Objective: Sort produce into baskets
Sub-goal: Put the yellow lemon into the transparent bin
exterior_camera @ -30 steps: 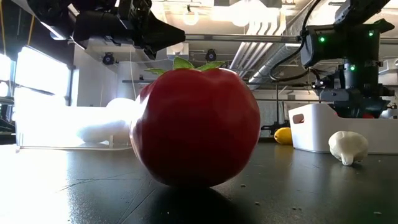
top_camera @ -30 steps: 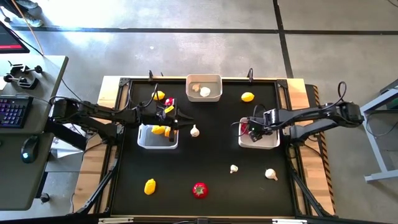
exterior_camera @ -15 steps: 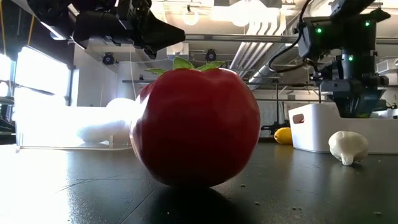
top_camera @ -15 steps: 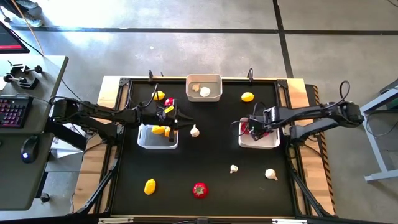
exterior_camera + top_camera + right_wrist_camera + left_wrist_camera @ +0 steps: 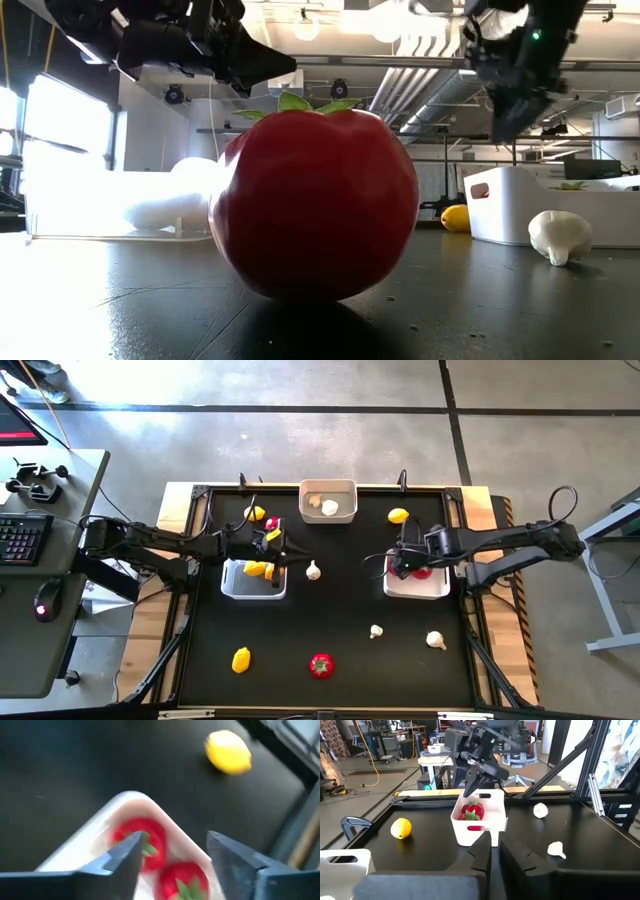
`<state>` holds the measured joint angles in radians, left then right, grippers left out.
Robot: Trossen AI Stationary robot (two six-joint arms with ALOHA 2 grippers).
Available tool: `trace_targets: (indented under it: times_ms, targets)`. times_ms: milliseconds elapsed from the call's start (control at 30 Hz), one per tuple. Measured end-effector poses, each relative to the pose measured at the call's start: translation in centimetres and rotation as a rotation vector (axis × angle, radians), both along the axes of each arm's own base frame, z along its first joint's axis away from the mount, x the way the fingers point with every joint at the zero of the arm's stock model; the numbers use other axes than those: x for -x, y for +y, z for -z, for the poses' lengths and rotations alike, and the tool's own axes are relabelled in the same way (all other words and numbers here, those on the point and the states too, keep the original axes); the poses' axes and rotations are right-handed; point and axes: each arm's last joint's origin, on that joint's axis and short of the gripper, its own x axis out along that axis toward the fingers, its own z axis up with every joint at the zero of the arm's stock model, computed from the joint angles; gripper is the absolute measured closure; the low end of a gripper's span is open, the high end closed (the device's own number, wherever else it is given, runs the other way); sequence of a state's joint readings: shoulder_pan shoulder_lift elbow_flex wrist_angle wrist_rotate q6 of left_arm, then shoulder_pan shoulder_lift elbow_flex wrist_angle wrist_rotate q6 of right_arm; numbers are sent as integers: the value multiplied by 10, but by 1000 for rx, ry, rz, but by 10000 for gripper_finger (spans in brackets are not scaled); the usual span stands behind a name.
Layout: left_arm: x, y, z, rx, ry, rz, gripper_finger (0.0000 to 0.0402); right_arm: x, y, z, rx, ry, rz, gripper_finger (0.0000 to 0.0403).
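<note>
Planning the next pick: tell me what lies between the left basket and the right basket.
One garlic bulb on the mat between left basket and right basket, seen in the high view.

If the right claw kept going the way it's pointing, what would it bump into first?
Probably the tomatoes in the right basket: the open right gripper points down over its corner. Depth is unclear, so the rim might come first.

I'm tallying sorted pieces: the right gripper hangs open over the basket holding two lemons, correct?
Not lemons. The right wrist view shows the right gripper open over the basket holding two red tomatoes; a lemon lies on the table outside it.
</note>
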<state>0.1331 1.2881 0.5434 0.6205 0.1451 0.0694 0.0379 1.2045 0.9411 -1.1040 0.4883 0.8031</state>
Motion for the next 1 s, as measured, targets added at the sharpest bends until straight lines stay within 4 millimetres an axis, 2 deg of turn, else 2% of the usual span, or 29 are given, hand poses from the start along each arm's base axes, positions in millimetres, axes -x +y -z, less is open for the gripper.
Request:
trace_targets:
  times_ms: [100,267,333,533,733,867,1000]
  targets:
    - [1,2,2,-11,20,-2,399,-12,4,-1,21,-93,-102,261]
    - [3,2,8,-18,99,2,401,-33,10,10,25,-271,-290,371]
    - [6,1,9,-19,134,7,401,-38,12,14,40,-334,-358,394]
    - [19,-5,4,-12,201,22,401,-46,11,20,81,-448,-464,370]
    - [35,-10,-1,7,273,31,401,-54,5,28,95,-440,-434,344]
    - [43,-11,3,63,361,17,401,-64,2,41,113,-383,-460,302]
    - [48,-10,11,105,459,-49,401,-80,-2,51,121,-377,-474,239]
